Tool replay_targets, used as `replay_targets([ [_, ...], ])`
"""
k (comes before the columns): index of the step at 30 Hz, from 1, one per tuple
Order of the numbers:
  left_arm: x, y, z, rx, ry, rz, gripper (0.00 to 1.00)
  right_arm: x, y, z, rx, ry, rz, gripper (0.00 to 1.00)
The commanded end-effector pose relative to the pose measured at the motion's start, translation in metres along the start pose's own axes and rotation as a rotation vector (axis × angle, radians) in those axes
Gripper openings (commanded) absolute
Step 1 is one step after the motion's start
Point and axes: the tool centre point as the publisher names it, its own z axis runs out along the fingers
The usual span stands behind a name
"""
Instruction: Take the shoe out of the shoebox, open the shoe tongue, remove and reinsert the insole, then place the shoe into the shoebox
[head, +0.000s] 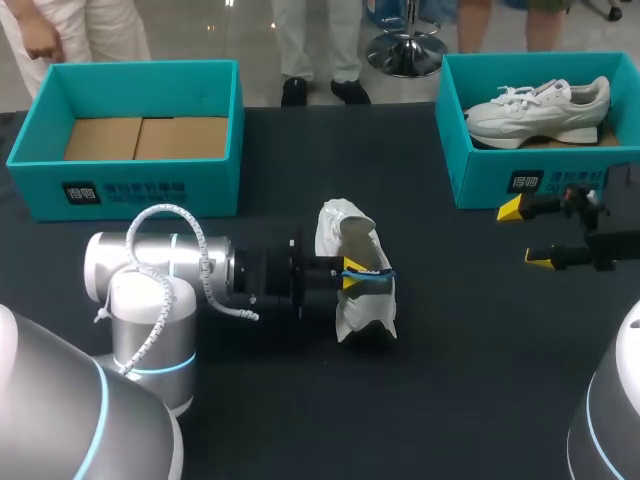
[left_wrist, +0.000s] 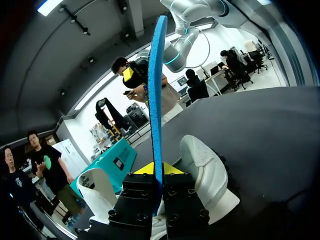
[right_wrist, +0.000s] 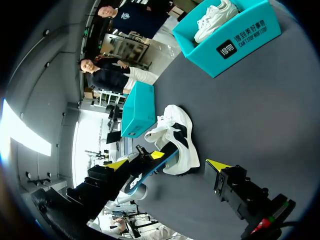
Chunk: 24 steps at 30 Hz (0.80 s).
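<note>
Head view: the white shoe (head: 355, 275) is seen in the middle of the counter (head: 300, 420), outside both boxes. Every place below is given from this shoe.
Insole: a blue insole (left_wrist: 156, 90) is held on edge and pinched at one end only. Its free length is carried across the shoe, and it cannot be told whether its far end has entered the opening.
Left jaws: closed narrowly on the insole, hard against the shoe on the left arm's (head: 160, 290) side.
Right jaws: spread wide with nothing between them, well apart from the shoe on its right.
Boxes: an empty shoebox (head: 130, 185) is set back and to the left of the shoe. A second box (head: 500, 170), back and to the right, is occupied by another shoe (head: 540, 105).
Step, as judged: the insole is being put back; the return to a box is not yet done.
Risk, buckling: the insole could be folded or creased if it is pushed in while the tongue lies over the opening, since it is gripped at one end only.
Risk, sliding: the shoe could be shoved or tipped by the push, because it is not steadied by the right jaws.
Risk, slipping: the insole could twist within the pinch and be seated crookedly.
Risk, wrong box: the shoe could be set on top of the other shoe if the occupied box is chosen.
</note>
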Motion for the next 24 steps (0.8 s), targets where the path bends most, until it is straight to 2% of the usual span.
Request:
replay_targets([
  [1, 0.001, -0.006, -0.002, -0.001, -0.007, -0.001, 0.13, 0.0, -0.001, 0.0, -0.001, -0.004, 0.001, 1.0],
  [2, 0.001, -0.009, -0.002, 0.001, -0.007, -0.005, 0.3, 0.0, -0.001, 0.0, -0.001, -0.004, 0.001, 1.0],
  [7, -0.001, -0.022, -0.005, 0.022, -0.017, 0.005, 0.29, 0.0, -0.001, 0.0, -0.001, -0.004, 0.001, 1.0],
  [12, 0.001, -0.035, -0.01, 0.036, -0.023, 0.008, 0.22, 0.0, -0.001, 0.0, -0.001, -0.004, 0.001, 1.0],
  [14, 0.004, -0.036, -0.012, 0.035, -0.016, 0.006, 0.11, 0.0, -0.001, 0.0, -0.001, -0.004, 0.001, 1.0],
  [17, 0.008, -0.035, -0.014, 0.023, -0.008, 0.005, 0.02, 0.0, -0.001, 0.0, -0.001, -0.004, 0.001, 1.0],
  [24, 0.009, -0.025, -0.012, -0.003, -0.005, 0.006, 0.0, 0.0, -0.001, 0.0, -0.001, -0.004, 0.001, 1.0],
])
